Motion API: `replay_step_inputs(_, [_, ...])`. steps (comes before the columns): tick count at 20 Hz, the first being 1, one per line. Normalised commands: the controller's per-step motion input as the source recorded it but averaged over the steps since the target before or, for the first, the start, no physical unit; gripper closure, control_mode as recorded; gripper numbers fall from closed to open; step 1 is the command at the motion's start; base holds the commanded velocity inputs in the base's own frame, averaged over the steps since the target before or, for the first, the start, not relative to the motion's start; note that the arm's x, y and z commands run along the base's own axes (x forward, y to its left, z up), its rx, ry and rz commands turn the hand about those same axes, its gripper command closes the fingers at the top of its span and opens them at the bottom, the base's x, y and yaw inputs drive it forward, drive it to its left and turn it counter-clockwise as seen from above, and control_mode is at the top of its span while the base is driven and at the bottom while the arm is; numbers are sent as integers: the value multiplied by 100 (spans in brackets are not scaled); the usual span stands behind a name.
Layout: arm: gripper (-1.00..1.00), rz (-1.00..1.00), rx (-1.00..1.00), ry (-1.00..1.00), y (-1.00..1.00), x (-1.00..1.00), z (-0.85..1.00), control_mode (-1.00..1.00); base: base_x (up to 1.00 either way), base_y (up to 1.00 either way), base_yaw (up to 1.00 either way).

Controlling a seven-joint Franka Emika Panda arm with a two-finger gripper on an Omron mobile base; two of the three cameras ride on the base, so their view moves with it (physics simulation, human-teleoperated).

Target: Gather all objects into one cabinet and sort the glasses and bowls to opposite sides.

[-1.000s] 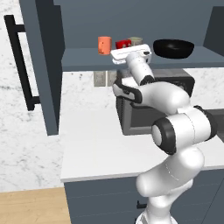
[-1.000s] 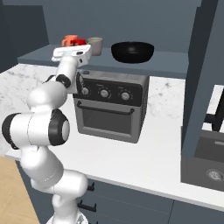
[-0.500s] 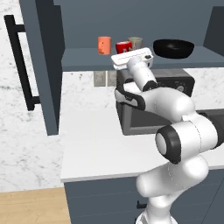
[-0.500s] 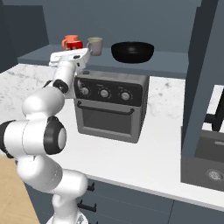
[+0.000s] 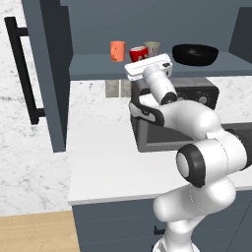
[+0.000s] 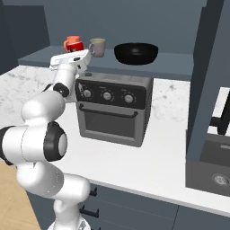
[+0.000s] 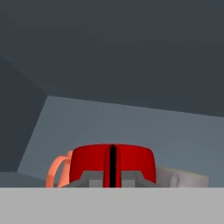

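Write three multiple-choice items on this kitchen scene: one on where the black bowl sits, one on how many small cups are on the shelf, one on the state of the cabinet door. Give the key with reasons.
1. Where is the black bowl?
A. on the counter
B. on the cabinet shelf, right of the cups
C. inside the oven

2. How many small cups stand on the shelf?
A. one
B. two
C. three

3. What is the state of the cabinet door?
A. swung open
B. shut
C. taken off

Key:
1 B, the bowl rests on the shelf above the toaster oven, to the right of the cups.
2 C, an orange cup, a red cup and a grey-beige cup stand there.
3 A, the door with its black bar handle stands out to the left, leaving the shelf exposed.
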Motion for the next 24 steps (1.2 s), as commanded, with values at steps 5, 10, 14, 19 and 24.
replay_step_inputs(5, [100, 3, 0, -43, 15, 63, -94, -100, 0, 0, 0])
replay_step_inputs(10, [100, 3, 0, -44, 8, 59, -97, -100, 0, 0, 0])
replay_step_inputs(14, [100, 2, 0, -44, 13, 47, -99, -100, 0, 0, 0])
replay_step_inputs(19, [-100, 2, 0, -44, 10, 46, -100, -100, 0, 0, 0])
replay_step_inputs(24, [-100, 1, 1, -40, -4, 52, -95, -100, 0, 0, 0])
